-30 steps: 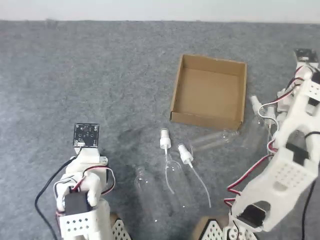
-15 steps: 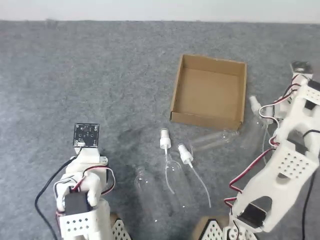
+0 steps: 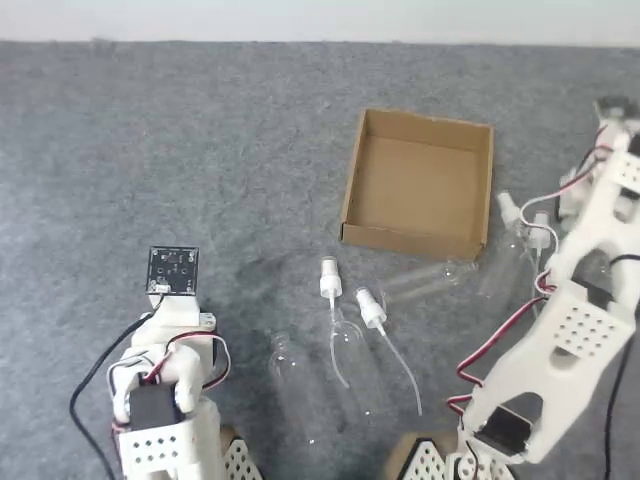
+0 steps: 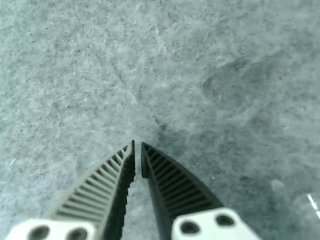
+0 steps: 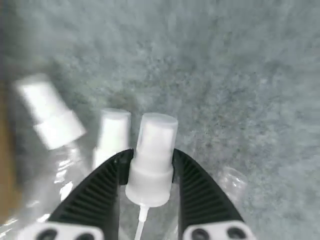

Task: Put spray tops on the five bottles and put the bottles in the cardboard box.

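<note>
Spray top (image 5: 151, 160): white, clamped at its collar by the right gripper (image 5: 151, 156), with the thin dip tube trailing back between the jaws. It hangs over the grey mat (image 3: 150, 150), just right of the cardboard box (image 3: 412, 240) and close beside two other white tops (image 5: 114, 131). One of those appears to sit on a clear bottle.

Step in hand, as judged: picking up this top, to be seated on a bottle.
- Feed the tube into the neck first.
- Keep the top's axis in line with the neck and lower slowly.
- The clear bottles look light and free to roll, so a sideways push could knock one away.

Two loose tops (image 3: 330, 278) and three uncapped bottles (image 3: 290, 365) lie between the arms.

Right arm: stretched forward along the table's right side, wrist pitched down beside the box. Left gripper (image 4: 137, 147): jaws closed together on nothing, pointing at bare mat. Its arm is folded at the near left, well apart from the bottles.
</note>
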### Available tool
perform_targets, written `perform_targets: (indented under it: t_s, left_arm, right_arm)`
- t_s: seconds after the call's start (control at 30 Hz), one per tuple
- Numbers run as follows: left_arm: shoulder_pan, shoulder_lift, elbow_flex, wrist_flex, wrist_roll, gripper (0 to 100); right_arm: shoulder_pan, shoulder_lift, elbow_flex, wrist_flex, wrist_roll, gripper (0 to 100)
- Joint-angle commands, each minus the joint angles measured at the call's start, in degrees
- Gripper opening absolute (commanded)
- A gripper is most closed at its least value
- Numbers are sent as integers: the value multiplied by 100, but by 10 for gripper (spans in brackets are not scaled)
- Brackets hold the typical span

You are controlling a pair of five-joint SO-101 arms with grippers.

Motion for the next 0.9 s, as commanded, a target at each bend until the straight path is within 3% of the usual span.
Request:
perform_targets:
  t_s: [0.0, 0.13, 0.57, 0.7, 0.87]
  left_arm:
    - [0, -88, -31, 26, -26, 13]
    - [0, -88, -31, 26, -26, 13]
    - [0, -88, -31, 26, -26, 13]
    - [0, -88, -31, 26, -26, 13]
    - [0, -88, -31, 26, -26, 13]
  right_arm:
    - [-602, -1015, -1503, 1130, -149, 13]
    - [-1534, -1393, -2391, 2044, -308, 13]
    - [-5560, -1631, -1996, 1868, -2312, 17]
    - [-6255, -1077, -1934, 1411, -3121, 17]
    - [-6607, -57, -1943, 936, -3921, 17]
